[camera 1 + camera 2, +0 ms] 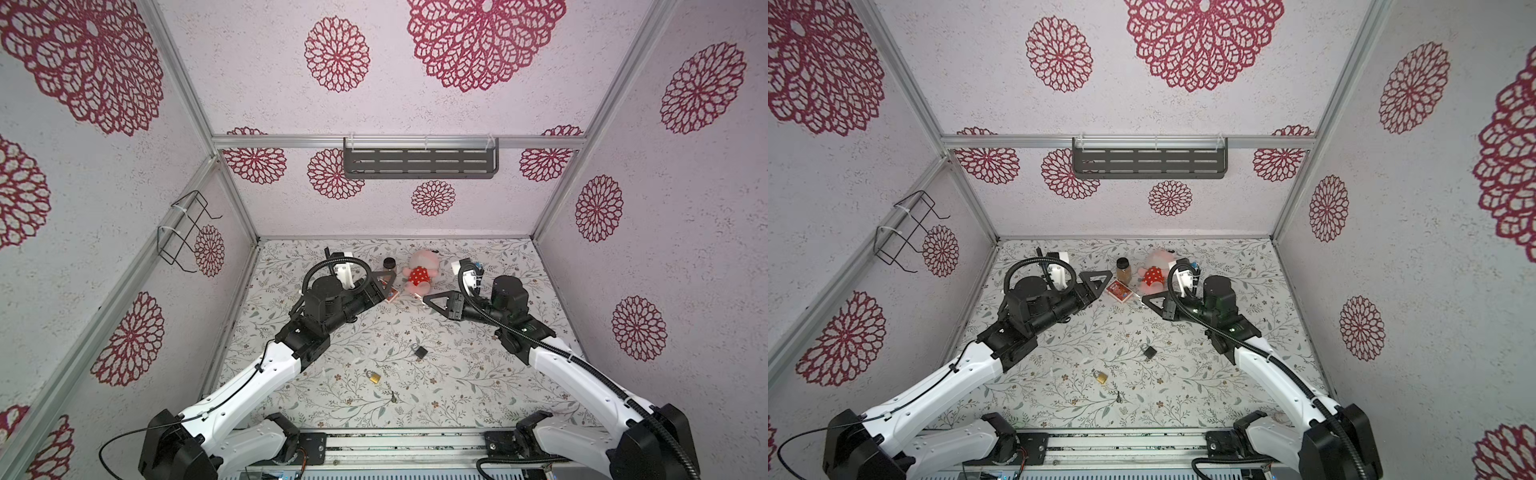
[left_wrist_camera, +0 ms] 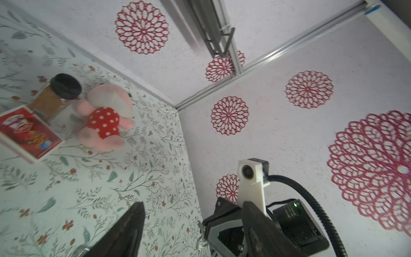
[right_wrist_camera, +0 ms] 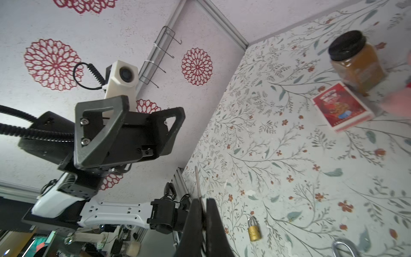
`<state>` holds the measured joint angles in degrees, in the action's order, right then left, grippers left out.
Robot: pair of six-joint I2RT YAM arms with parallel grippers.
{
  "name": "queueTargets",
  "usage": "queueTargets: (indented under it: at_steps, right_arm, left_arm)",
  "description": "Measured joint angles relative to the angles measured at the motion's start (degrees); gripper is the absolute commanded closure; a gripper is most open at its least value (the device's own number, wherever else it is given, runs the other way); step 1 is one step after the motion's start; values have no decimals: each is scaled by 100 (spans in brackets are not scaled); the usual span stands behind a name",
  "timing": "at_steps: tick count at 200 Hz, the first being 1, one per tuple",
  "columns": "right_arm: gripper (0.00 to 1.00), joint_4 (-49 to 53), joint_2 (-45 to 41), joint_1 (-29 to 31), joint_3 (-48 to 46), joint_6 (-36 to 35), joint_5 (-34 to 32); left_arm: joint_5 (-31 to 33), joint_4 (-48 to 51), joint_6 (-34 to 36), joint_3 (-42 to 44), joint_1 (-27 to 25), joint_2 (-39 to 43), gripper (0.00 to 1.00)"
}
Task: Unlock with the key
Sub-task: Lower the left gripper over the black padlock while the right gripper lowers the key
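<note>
A brass padlock [image 1: 374, 376] [image 1: 1101, 376] [image 3: 253, 229] and a black padlock [image 1: 420, 351] [image 1: 1149, 352] lie on the floral table, nearer the front than both grippers. My right gripper [image 1: 426, 298] [image 1: 1144, 300] [image 3: 203, 201] hangs above the table, shut on a key; its thin blade [image 3: 196, 178] sticks out past the fingertips. The key's ring [image 2: 202, 235] dangles at that gripper's tip in the left wrist view. My left gripper [image 1: 388, 284] [image 1: 1100, 284] [image 2: 193, 204] is open and empty, a short way left of the right one. Another small key [image 1: 393, 398] [image 1: 1119, 397] lies near the front edge.
Behind the grippers stand a brown jar with a black lid [image 1: 389, 263] [image 2: 57, 95], a pink plush toy in a red dotted dress [image 1: 422, 272] [image 2: 104, 120] and a red box [image 1: 1120, 289] [image 3: 342, 109]. A grey shelf [image 1: 419, 160] hangs on the back wall, a wire rack [image 1: 187, 232] on the left wall.
</note>
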<state>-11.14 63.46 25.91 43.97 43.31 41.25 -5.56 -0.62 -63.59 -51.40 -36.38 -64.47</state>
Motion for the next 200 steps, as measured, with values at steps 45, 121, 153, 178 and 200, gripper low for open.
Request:
queueTargets:
  at_steps: [45, 121, 153, 178, 200]
  right_arm:
    - [100, 1023, -225, -140, -483, -542, -302]
    - [100, 1919, -492, -417, -1331, -822, -942]
    - [100, 2015, -553, -675, -1416, -905, -1012]
    - [100, 2046, -553, -935, -1504, -946, -990]
    - [100, 2037, -546, -1143, -1591, -992, -925]
  left_arm:
    - [730, 1810, -461, -435, -472, -302, 30]
    - [1130, 3023, -1158, -1093, -1224, -1902, 35]
    - [1134, 3200, -1386, -1486, -1394, -2634, 35]
    - [1121, 3287, -1521, -1757, -1471, -3174, 34]
    - [1123, 3359, -1624, -2002, -1561, -3574, 35]
